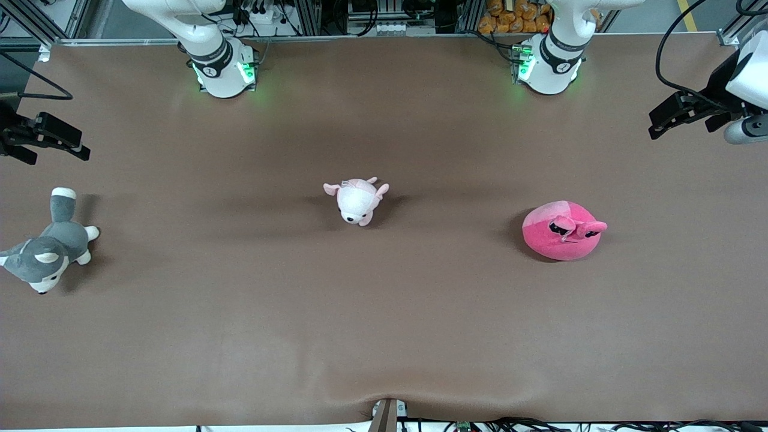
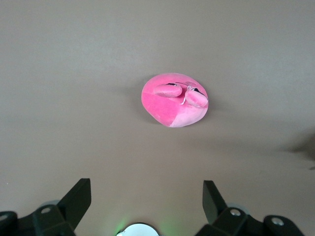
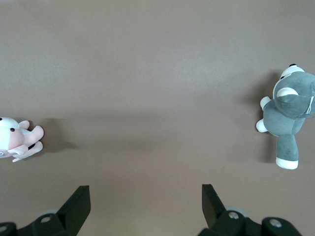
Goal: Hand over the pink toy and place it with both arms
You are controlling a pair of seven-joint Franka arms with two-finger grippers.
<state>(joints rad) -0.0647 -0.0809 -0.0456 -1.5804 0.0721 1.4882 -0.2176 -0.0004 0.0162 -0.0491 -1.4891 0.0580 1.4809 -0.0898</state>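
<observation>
The pink toy [image 1: 563,231] is a round hot-pink plush lying on the brown table [image 1: 384,336] toward the left arm's end. It also shows in the left wrist view [image 2: 174,100], apart from the fingers. My left gripper [image 1: 681,127] hangs open and empty above the table's edge at the left arm's end; in its wrist view [image 2: 146,189] the fingers stand wide apart over bare table. My right gripper [image 1: 55,153] hangs open and empty above the right arm's end, over the table near the husky; its wrist view [image 3: 145,191] shows nothing between the fingers.
A small pale pink-and-white plush animal [image 1: 357,200] lies at the table's middle and shows in the right wrist view [image 3: 17,139]. A grey-and-white plush husky [image 1: 51,243] lies at the right arm's end, also seen in the right wrist view [image 3: 288,110].
</observation>
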